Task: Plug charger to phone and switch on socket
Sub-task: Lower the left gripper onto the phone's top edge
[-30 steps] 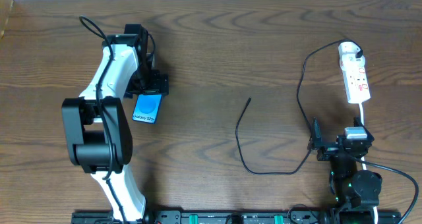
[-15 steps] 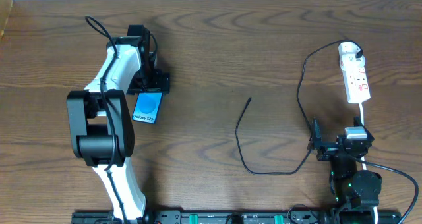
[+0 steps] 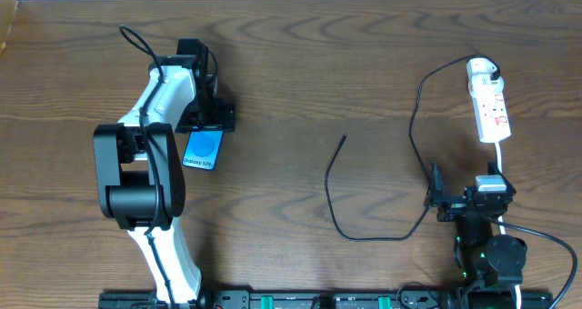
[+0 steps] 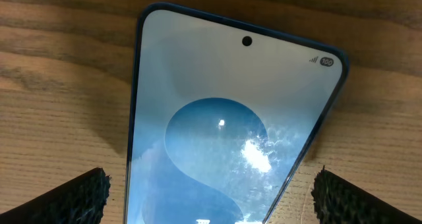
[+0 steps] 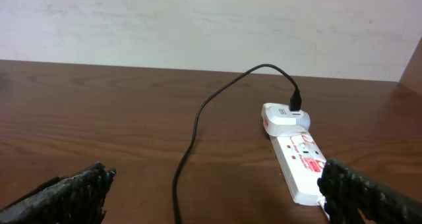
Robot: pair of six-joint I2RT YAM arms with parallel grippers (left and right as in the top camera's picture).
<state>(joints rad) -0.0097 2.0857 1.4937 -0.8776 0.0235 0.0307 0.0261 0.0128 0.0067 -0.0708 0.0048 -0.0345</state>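
The wooden table [image 3: 300,64] carries everything. The left arm [image 3: 150,164] reaches toward 12 o'clock on its own side, and the right arm [image 3: 486,245] is folded low at the near edge.

The charger [image 3: 414,118] is the longest thing. Its black cable runs from the white adapter [image 3: 482,71], which sits in the far end of the socket [image 3: 491,109], curves down toward 6 o'clock, loops near the right arm and turns back up. It ends at the small plug tip [image 3: 343,138] in the middle of the table. The socket is a narrow white strip whose long axis runs from 12 to 6 o'clock, and it lies at about 12 o'clock from the right gripper [image 3: 468,200].

The phone [image 3: 204,149] lies flat, screen up, with its long axis running nearly from 12 to 6 o'clock and leaning slightly. The left gripper [image 3: 207,123] hangs over its far end with the jaws spread wide, one finger on each side of the phone, and it grasps nothing. The right gripper is also fully spread and holds nothing.

The coming move turns on the phone. The plug tip lies at 3 o'clock from the phone, well apart, about midway between the two grippers. I think the left arm is better placed for the phone, and the right arm is clearly nearer to the socket.
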